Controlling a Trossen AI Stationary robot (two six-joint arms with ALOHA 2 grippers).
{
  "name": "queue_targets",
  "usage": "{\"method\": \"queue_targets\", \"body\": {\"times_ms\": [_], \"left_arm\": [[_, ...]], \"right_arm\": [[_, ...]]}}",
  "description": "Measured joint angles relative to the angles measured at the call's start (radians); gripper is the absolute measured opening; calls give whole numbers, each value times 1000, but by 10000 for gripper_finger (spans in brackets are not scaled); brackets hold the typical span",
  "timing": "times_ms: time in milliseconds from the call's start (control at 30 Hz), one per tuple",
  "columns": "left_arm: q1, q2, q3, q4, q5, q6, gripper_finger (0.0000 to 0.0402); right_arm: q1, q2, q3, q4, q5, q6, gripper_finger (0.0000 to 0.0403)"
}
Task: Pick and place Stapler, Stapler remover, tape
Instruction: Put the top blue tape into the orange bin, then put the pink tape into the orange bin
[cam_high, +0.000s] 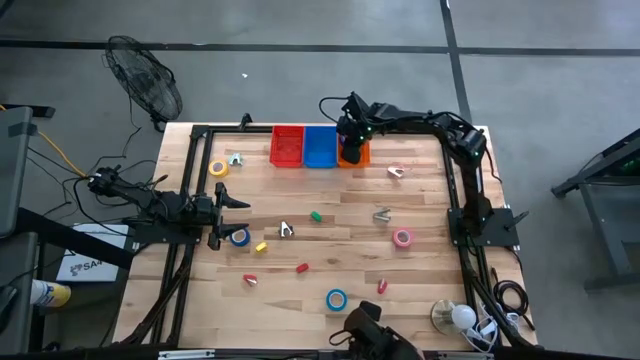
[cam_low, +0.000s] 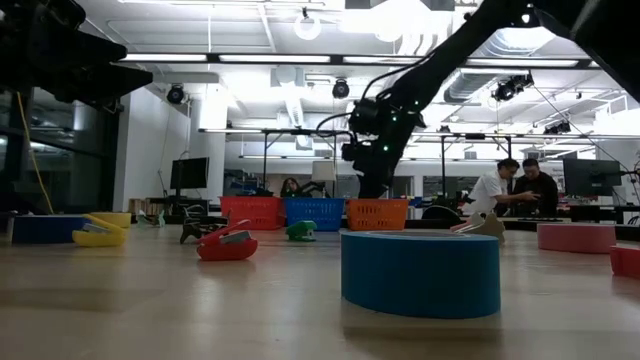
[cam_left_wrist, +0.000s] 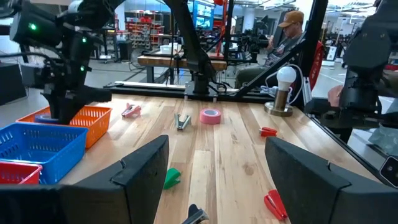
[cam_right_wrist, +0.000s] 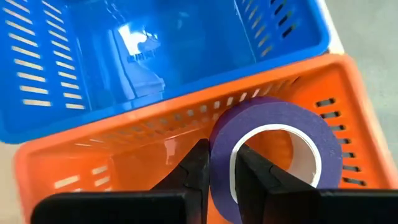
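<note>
My right gripper (cam_right_wrist: 222, 171) is over the orange basket (cam_right_wrist: 124, 155) at the table's far edge (cam_high: 352, 140) and is shut on a purple tape roll (cam_right_wrist: 273, 124). My left gripper (cam_high: 238, 205) waits open at the table's left side, above a blue tape roll (cam_high: 240, 237) that lies flat. A yellow roll (cam_high: 218, 168), a pink roll (cam_high: 402, 237) and a second blue roll (cam_high: 336, 299) also lie flat on the table. Staple removers (cam_high: 286, 230), (cam_high: 382, 214), (cam_high: 396, 171) are scattered about. Small staplers show plainly. My right gripper pinches the purple roll's wall (cam_right_wrist: 221, 146), one finger (cam_right_wrist: 252, 168) inside the open centre and the other (cam_right_wrist: 198, 168) outside. The fingers come from above, pointing down. The roll lies flat in the hold, inside the orange basket's opening; whether it touches the basket floor cannot be seen.
A red basket (cam_high: 287, 146) and a blue basket (cam_high: 320, 146) stand left of the orange one. Small green (cam_high: 316, 215), yellow (cam_high: 261, 246) and red (cam_high: 302, 268) staplers lie mid-table. A lamp (cam_high: 452, 317) stands at the near right corner. People sit beyond the table (cam_low: 520, 185).
</note>
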Motion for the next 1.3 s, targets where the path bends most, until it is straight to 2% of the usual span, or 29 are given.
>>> {"method": "queue_targets", "body": {"times_ms": [300, 567, 900, 1067, 1300], "left_arm": [[0, 0, 0, -2, 0, 0, 262], [0, 0, 0, -3, 0, 0, 262], [0, 0, 0, -3, 0, 0, 262], [0, 0, 0, -3, 0, 0, 262], [0, 0, 0, -3, 0, 0, 262]], "right_arm": [[-6, 17, 0, 0, 13, 25, 44], [-6, 17, 0, -7, 109, 59, 78], [-6, 17, 24, -52, 118, 112, 122], [-6, 17, 86, -136, 118, 124, 142], [-6, 17, 223, -374, 120, 119, 145]]}}
